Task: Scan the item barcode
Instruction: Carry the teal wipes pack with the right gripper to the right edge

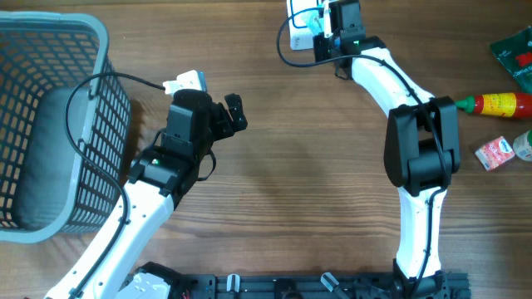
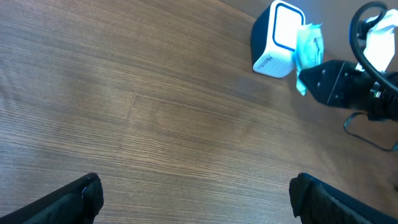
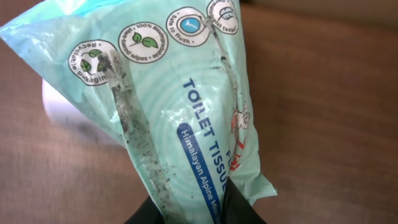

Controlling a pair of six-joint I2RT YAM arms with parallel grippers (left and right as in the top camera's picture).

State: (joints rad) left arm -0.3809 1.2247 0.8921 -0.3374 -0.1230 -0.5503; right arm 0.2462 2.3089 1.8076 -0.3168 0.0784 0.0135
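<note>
Right pincer (image 3: 191,210) clamps the tissue pack (image 3: 168,93), its length pointing straight away; left pincer (image 2: 199,200) gapes empty.

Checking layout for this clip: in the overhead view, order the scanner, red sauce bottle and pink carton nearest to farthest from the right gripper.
1. The scanner, just beside the right gripper, top edge.
2. The red sauce bottle, right side.
3. The pink carton, right side, below the bottle.

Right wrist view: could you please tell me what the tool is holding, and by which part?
The right tool pinches the teal toilet tissue pack by the end nearest the camera; the left tool is open and empty.
</note>
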